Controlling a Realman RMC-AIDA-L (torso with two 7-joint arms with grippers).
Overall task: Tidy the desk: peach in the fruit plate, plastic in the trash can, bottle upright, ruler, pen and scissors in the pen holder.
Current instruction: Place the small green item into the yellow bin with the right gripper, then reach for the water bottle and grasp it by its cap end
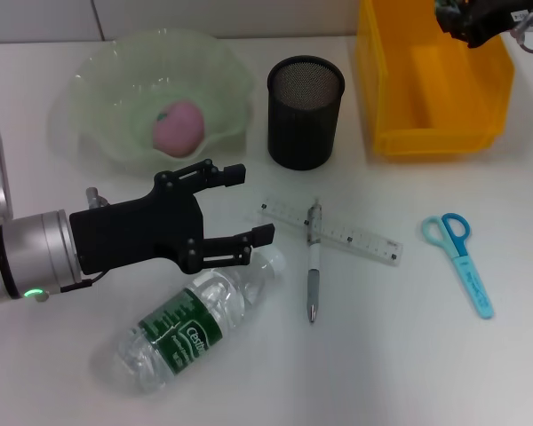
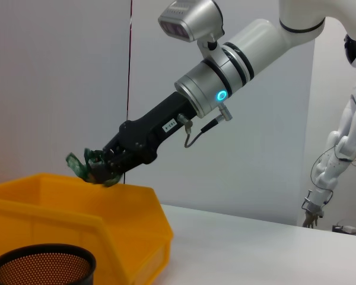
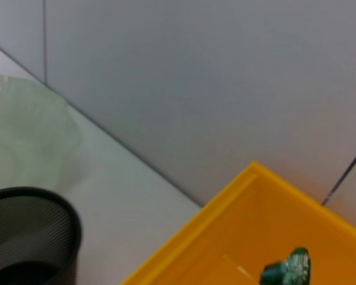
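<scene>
Two grippers worked: the right gripper (image 2: 98,171), holding green plastic (image 2: 83,167) over the bin (image 1: 435,80), should release well inside (left gripper (image 1: 249,206) wide above the bottle (image 1: 191,319)).

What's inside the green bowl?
A pink peach sits in the green bowl. Nothing else shows in it. The left hand, open, hovers in front over the lying bottle, hiding a little of the bowl's near rim.

One peach (image 1: 178,125), bottle (image 1: 194,321), ruler (image 1: 330,231), pen (image 1: 313,261), scissors (image 1: 460,261), pen holder (image 1: 306,112), yellow bin (image 1: 433,78), fruit plate (image 1: 99,98).
</scene>
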